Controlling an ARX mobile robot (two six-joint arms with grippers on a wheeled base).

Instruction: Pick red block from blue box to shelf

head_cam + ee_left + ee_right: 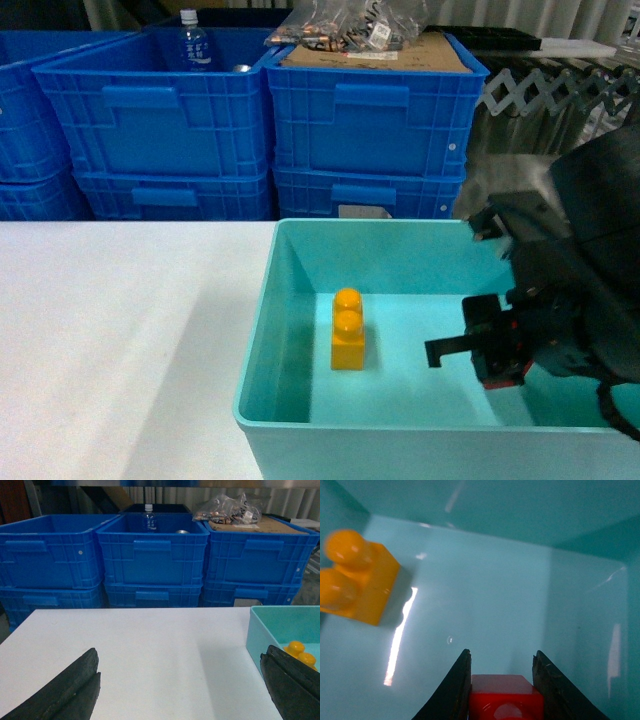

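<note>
Gripping the red block (502, 700), right end effector (502, 690) sits mid-blue box (470, 510).

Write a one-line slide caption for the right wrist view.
Right gripper shut on the red block inside the blue box, orange brick nearby.

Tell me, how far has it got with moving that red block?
Done: the right gripper is down inside the blue box. In hand: its fingers flank the red block, apparently gripping it. Left: lifting it out and placing it on the shelf, which isn't visible.
</note>
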